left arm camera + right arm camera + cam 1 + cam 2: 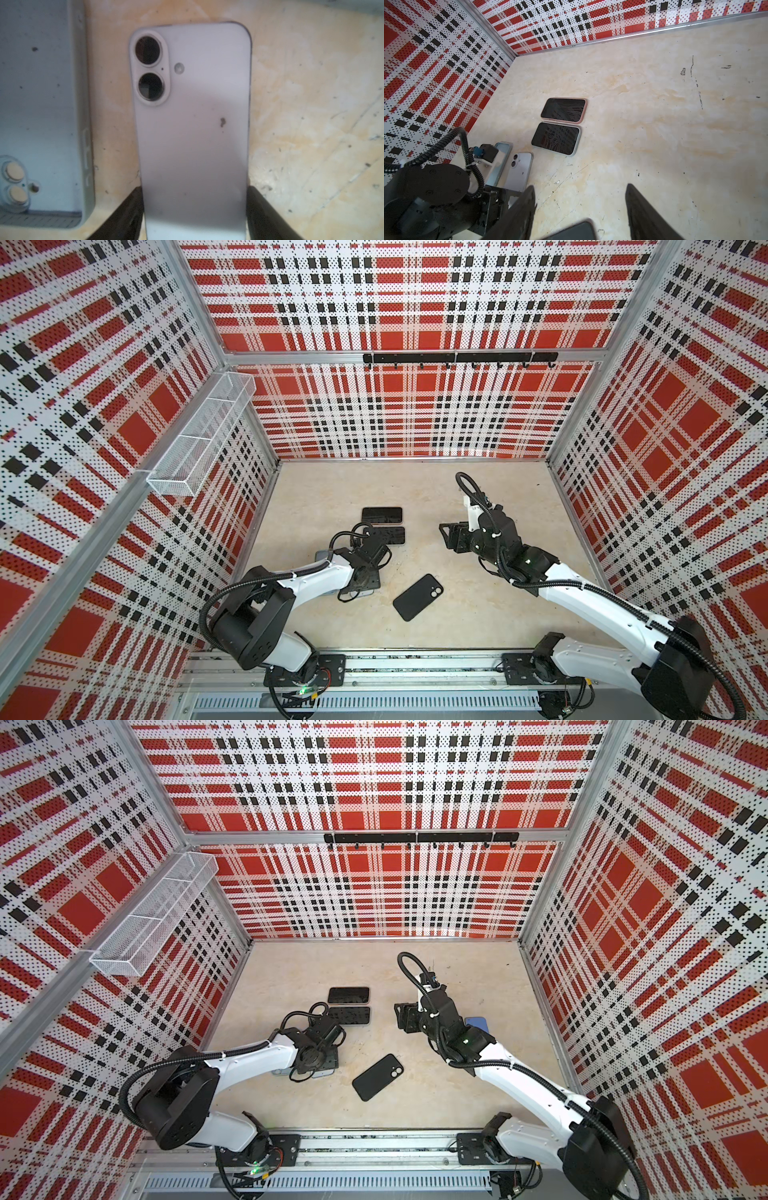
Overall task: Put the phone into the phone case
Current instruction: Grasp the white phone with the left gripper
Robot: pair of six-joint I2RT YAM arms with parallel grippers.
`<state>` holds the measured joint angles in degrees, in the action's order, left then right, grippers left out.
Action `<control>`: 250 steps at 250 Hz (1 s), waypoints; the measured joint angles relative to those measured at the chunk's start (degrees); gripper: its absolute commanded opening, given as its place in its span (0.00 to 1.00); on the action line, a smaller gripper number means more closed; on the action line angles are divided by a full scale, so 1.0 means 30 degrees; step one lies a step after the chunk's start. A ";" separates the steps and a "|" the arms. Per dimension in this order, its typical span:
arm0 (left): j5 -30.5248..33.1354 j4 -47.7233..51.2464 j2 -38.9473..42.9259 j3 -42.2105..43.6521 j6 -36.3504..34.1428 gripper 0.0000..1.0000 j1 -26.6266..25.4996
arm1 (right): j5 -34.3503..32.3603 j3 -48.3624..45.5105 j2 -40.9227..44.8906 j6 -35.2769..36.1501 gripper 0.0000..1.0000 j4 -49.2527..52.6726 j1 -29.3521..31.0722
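We see the left arm (316, 576) stretched low, its left gripper (194, 189) pinching the lilac phone (191, 124) by its long edges. The phone lies flat on the table (311, 104) just beside the pale blue case (41, 104). The right gripper (580, 186) hovers, spread.

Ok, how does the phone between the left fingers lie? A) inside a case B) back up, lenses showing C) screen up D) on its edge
B: the phone shows its pale back and two camera lenses, lying flat between the left fingers.
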<state>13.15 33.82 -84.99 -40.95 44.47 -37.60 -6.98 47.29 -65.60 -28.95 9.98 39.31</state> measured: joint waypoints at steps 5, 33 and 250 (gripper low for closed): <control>0.0066 -0.0051 0.0029 0.0029 0.0000 0.66 -0.0109 | 0.0066 0.0000 0.0000 -0.0051 0.69 0.0044 -0.0066; 0.0291 -0.0299 0.0270 0.0299 0.0000 0.65 -0.1158 | 0.0787 0.0000 -0.0131 -0.0393 0.69 0.0182 -0.0801; 0.1188 -0.1654 -0.0248 0.0022 -0.3242 0.60 -0.8357 | 0.9850 0.1581 -0.7439 -0.1362 0.69 0.0889 -0.3206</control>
<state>16.71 28.86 -85.73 -40.88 34.74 -62.67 22.57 52.03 -87.92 -33.04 12.64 29.69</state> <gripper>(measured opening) 0.716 0.692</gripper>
